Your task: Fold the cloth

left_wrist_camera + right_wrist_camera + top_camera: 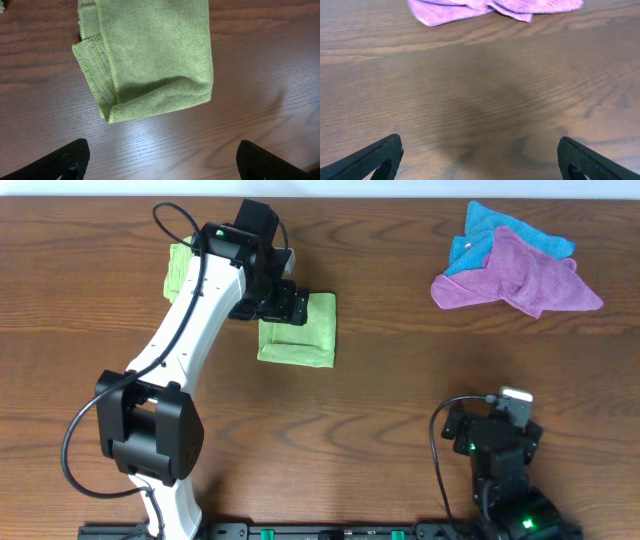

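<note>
The cloth [298,330] is a light yellow-green towel that lies folded into a small layered rectangle left of the table's middle. In the left wrist view [155,55] its folded edges are stacked at the left and near sides. My left gripper [287,302] is open and empty, over the cloth's far edge. In its own view the fingers [162,160] frame bare wood just short of the cloth. My right gripper [495,420] is open and empty at the front right, with its fingers [480,160] over bare wood.
A second green cloth [180,268] lies at the back left, partly hidden by the left arm. A crumpled purple cloth [520,280] lies on a blue cloth [490,230] at the back right. The purple cloth also shows in the right wrist view [470,7].
</note>
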You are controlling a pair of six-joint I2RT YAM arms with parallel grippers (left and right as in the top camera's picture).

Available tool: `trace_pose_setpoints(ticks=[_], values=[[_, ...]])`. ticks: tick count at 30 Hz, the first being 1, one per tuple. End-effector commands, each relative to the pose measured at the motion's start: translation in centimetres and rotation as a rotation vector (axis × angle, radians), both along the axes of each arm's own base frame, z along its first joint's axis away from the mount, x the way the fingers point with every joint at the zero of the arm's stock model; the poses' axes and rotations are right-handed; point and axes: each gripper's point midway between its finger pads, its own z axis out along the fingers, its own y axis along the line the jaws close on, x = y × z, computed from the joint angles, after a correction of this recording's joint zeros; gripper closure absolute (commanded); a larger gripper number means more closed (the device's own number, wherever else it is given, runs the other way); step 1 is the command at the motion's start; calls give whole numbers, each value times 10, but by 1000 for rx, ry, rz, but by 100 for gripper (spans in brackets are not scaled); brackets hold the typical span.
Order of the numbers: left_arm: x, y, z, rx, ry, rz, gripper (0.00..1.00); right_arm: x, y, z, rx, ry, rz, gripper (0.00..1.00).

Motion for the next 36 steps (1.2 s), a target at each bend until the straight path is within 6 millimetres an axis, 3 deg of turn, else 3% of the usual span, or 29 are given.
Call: trace_pose_setpoints(ticks=[1, 4, 9, 21, 32, 36], values=[[2, -2, 12, -12, -27, -3, 5, -5, -31, 4, -12, -17, -134, 1], [0, -1, 11, -7, -20, -2, 5, -15, -59, 14, -3, -68, -270, 1], [0, -1, 11, -6, -22, -2, 5, -29, -79, 37, 11, -197, -372, 1], [1, -1, 12, -8, -26, -2, 5, -34, -78, 56, 27, -307, -366, 1], [8, -3, 13, -16, -53, -3, 5, -35, -78, 53, 26, -295, -364, 1], [8, -3, 13, -16, -56, -6, 5, -50, -77, 21, 3, -132, -364, 1]])
